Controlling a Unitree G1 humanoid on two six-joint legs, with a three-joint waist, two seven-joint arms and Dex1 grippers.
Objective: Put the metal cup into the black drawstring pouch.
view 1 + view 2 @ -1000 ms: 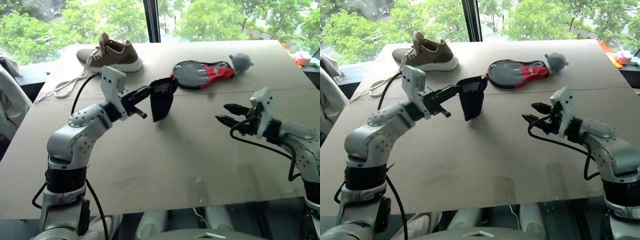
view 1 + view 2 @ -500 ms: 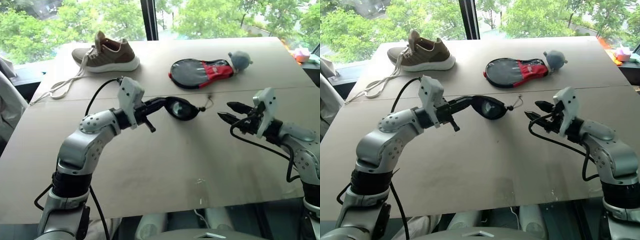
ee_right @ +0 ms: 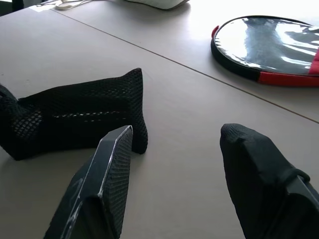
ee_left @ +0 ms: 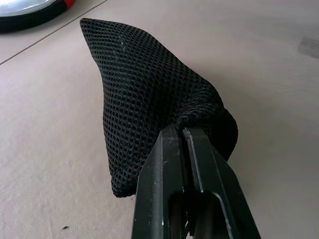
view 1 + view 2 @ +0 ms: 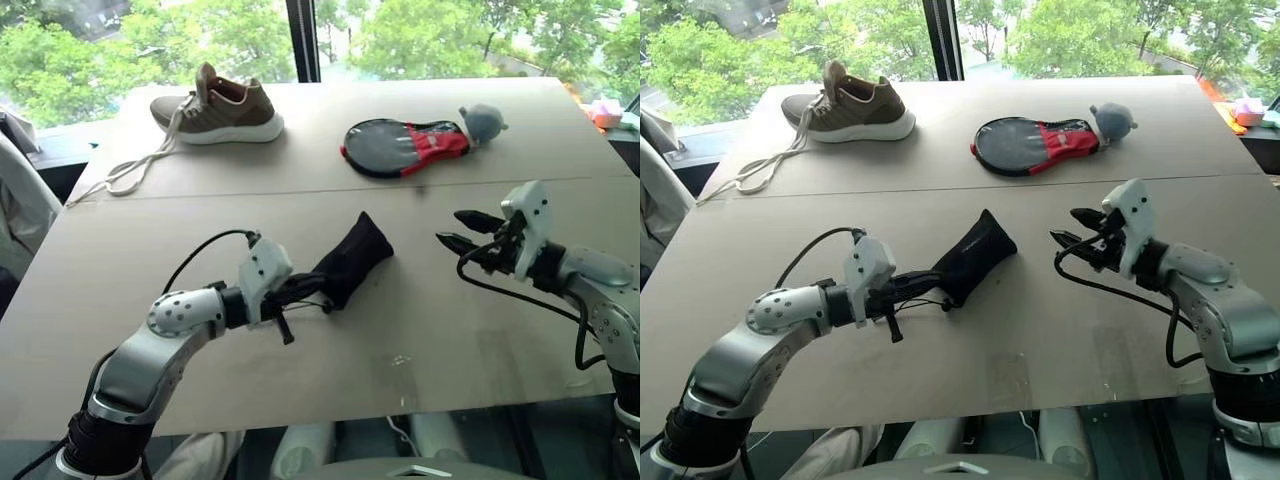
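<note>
The black drawstring pouch (image 5: 350, 262) lies on its side on the tan table (image 5: 300, 380), its closed bottom pointing toward the far side. My left gripper (image 5: 316, 292) is shut on the pouch's gathered mouth; in the left wrist view the fingers (image 4: 169, 164) pinch the mesh fabric (image 4: 144, 99). The metal cup is hidden. Off to the pouch's right, my right gripper (image 5: 450, 227) hovers above the table, open with nothing between its fingers. The right wrist view looks past that gripper (image 3: 177, 137) at the pouch (image 3: 75, 117).
A brown sneaker (image 5: 220, 105) with long loose laces (image 5: 125, 172) sits at the far left. A black-and-red paddle case (image 5: 405, 145) and a grey ball-like object (image 5: 483, 122) lie at the far right. A pink item (image 5: 605, 112) sits beyond the table's right corner.
My left arm came down and back toward me with the pouch, which hung in the air before and now lies on the table. The right arm stayed put.
</note>
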